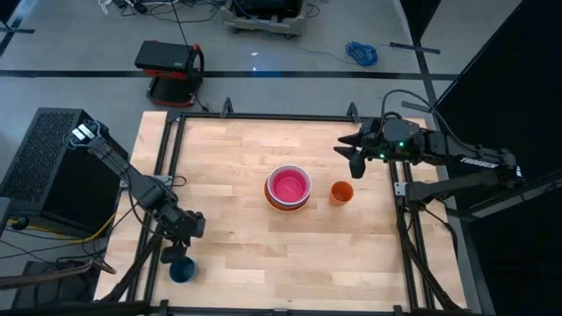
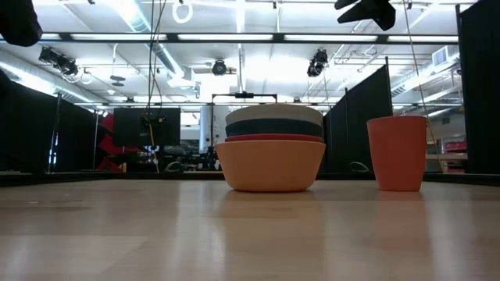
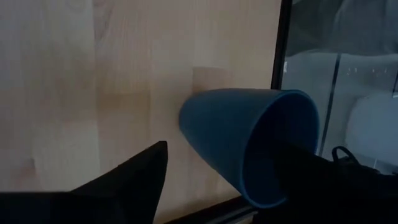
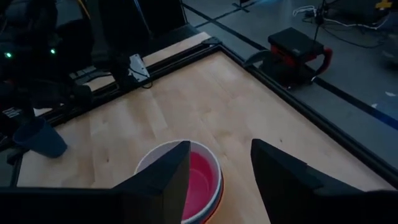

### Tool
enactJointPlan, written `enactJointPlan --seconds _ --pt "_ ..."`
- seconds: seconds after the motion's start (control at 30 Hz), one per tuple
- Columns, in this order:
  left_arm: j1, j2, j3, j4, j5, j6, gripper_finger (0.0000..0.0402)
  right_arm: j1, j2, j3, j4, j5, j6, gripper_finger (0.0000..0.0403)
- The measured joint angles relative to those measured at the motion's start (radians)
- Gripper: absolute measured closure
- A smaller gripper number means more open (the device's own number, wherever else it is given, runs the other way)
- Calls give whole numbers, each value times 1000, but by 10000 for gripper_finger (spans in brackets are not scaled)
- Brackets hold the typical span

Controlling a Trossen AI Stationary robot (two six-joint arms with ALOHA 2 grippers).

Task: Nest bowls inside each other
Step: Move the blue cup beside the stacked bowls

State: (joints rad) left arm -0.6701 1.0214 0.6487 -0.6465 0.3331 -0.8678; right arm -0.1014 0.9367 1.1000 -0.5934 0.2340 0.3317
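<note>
The bowls stand nested in one stack (image 1: pixel 288 187) at mid-table: pink inside on top, a white rim (image 4: pixel 163 151), and orange at the bottom (image 2: pixel 270 164). My left gripper (image 1: pixel 180 250) is open at the table's near left corner, over a small dark blue cup (image 3: pixel 249 140). One finger stands inside the cup's mouth, the other outside its wall. My right gripper (image 1: pixel 356 151) hangs open and empty above the far right of the table, off to the far right of the stack. My left gripper has one finger (image 3: pixel 311 171) inside the blue cup's mouth, near its rim (image 3: pixel 283 149), and the other finger (image 3: pixel 134 180) outside, well away from the wall. It comes from above, slanting down. I cannot tell whether the inner finger touches the cup.
A small orange cup (image 1: pixel 342 192) stands upright just right of the stack. A black frame rail (image 3: pixel 277 43) runs along the table edge beside the blue cup. Bare wood lies between the stack and the near left corner.
</note>
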Motion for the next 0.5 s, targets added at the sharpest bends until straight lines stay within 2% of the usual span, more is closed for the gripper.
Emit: enactJointPlan --seconds 0.27,0.5 --pt "-1 1 0 1 0 2 170 -21 0 0 -2 1 -21 234" --pt "-40 69 0 41 -8 1 149 -35 0 0 -2 1 -25 243"
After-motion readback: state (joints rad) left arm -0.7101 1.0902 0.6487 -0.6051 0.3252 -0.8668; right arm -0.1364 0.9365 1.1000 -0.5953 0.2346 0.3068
